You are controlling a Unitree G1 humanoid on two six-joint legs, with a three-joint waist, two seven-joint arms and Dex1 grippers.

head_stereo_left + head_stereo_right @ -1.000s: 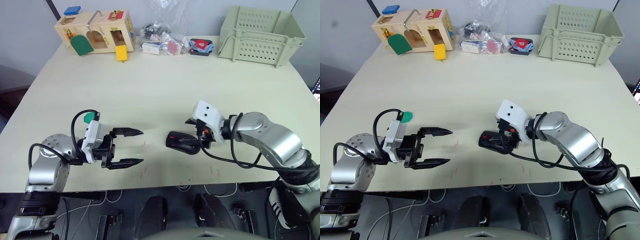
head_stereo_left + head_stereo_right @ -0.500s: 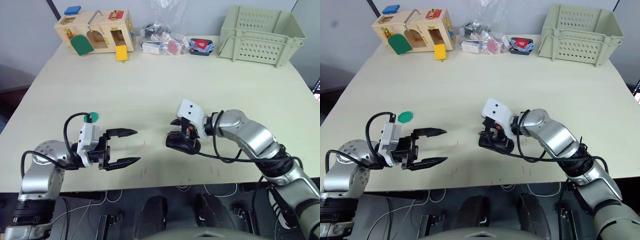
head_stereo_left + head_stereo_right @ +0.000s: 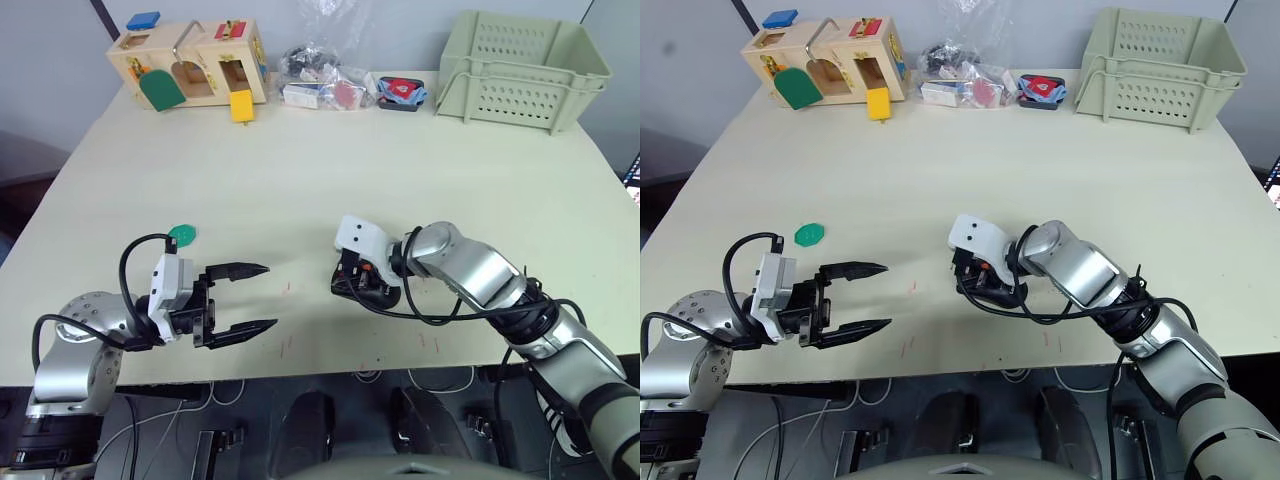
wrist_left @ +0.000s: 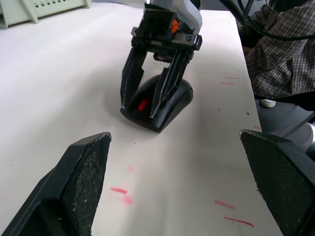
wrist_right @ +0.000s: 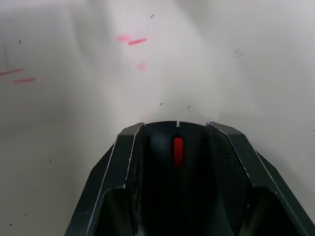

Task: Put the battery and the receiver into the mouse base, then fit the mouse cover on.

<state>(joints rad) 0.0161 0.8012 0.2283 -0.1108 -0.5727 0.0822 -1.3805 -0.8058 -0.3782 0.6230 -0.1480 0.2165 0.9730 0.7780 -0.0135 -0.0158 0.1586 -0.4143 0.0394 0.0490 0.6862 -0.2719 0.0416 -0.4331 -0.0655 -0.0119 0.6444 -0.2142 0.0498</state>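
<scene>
Left eye view, nearest first: left gripper (image 3: 256,298) hovered over the table (image 3: 330,180), fingers spread wide and empty, well to the left of the mouse (image 3: 364,288). It had pulled back toward the robot over the last second; the green hexagonal piece (image 3: 182,235), earlier partly hidden by that arm, lay clear on the table behind it.

Right gripper (image 3: 362,282) had swung round from the mouse's right side to stand over it, fingers straddling the body. In the left wrist view the two black fingers (image 4: 134,73) came down on either flank of the mouse (image 4: 158,100), set close on it; full contact I couldn't confirm. Cover looked already on, so this read as a press-down or final seating.

Mouse long axis ran roughly left-right, red-wheel (image 5: 177,150) end pointing toward the left gripper.

Far behind the mouse: wooden latch box (image 3: 190,65), plastic bags (image 3: 320,75), green crate (image 3: 520,68).
</scene>
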